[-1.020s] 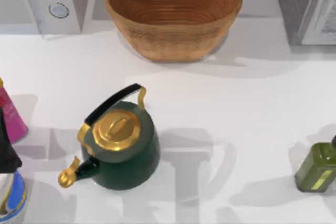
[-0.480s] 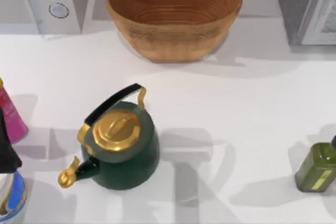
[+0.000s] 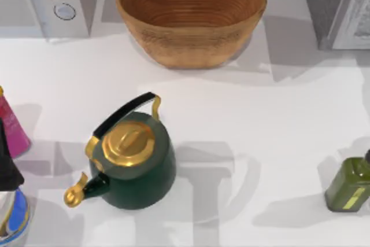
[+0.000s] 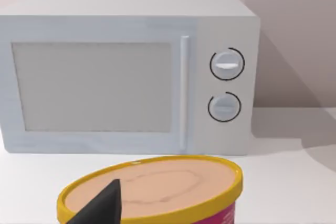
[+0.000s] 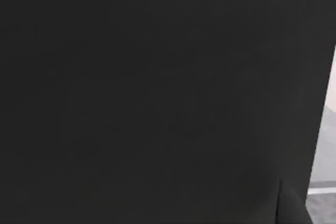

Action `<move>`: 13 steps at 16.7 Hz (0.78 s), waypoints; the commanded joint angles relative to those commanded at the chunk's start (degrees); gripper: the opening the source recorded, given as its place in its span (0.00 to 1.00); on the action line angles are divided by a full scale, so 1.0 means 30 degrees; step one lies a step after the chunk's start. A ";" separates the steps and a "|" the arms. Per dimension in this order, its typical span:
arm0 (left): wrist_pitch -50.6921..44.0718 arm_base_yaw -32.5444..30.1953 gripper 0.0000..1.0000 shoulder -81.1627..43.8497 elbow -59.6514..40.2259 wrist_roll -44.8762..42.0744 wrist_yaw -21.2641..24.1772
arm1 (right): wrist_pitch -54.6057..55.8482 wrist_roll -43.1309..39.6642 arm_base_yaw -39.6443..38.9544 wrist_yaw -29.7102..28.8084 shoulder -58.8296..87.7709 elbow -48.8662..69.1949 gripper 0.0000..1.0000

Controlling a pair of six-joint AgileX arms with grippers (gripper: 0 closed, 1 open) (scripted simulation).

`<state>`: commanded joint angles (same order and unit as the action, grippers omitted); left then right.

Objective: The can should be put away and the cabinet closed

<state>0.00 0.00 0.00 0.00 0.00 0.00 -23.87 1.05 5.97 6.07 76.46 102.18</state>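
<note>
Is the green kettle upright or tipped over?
Upright. In the top view the green kettle sits on its base on the table, gold lid facing up.

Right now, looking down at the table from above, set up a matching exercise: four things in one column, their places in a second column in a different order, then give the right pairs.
Things:
1. green kettle
2. woven basket
3. olive-green bottle
4. microwave

Places:
A. far left corner of the table
B. right edge, near side
C. far side, middle
D. near side, left of centre

Pairs: 1-D, 2-C, 3-B, 4-A
</note>
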 joint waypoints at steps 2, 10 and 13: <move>0.0000 0.0000 1.00 0.0000 0.0000 0.0000 0.0000 | -0.0072 -0.0026 -0.3421 -0.3510 -0.0249 -0.0175 1.00; 0.0000 0.0000 1.00 0.0000 0.0000 0.0000 0.0000 | -0.0459 -0.0107 -1.0369 -1.0527 -0.0713 -0.1045 1.00; 0.0000 0.0000 1.00 0.0000 0.0000 0.0000 0.0000 | -0.0459 -0.0107 -1.0369 -1.0527 -0.0713 -0.1045 1.00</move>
<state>0.00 0.00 0.00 0.00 0.00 0.00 -25.24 0.73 -25.13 -25.51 74.33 99.04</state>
